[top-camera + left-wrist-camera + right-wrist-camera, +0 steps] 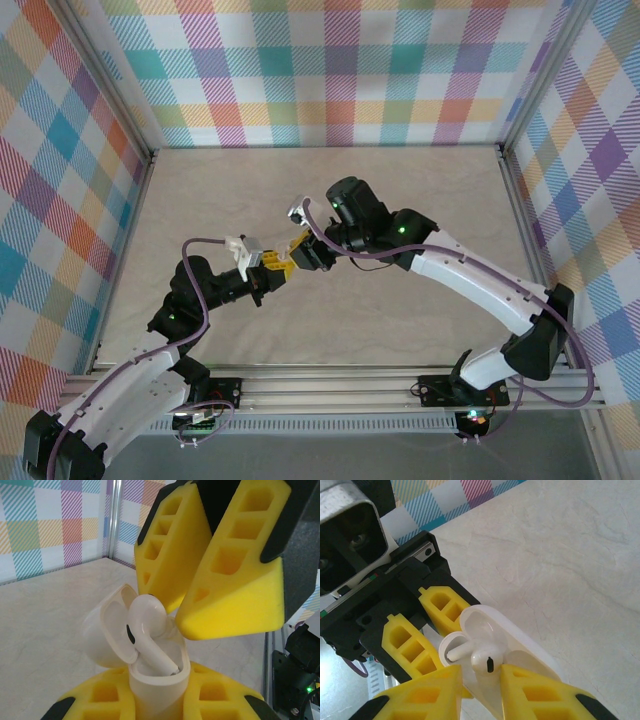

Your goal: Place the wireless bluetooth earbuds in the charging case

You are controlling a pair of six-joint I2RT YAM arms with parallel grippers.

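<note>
Earbud (145, 620), the white one, stands with its stem down in the open charging case (160, 680). The right gripper (481, 675) is open beside its round top. The left gripper (157, 705) squeezes the case from both sides.

Glossy white plastic on earbud (147, 620) and case (155, 690), matt yellow plastic on fingers (235, 605) above case, smooth tabletop (45, 630) beneath.

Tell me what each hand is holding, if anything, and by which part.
The left hand clamps the charging case by its lower body; right hand holds nothing, its fingers apart beside the head of a white earbud, stem in the case.
</note>
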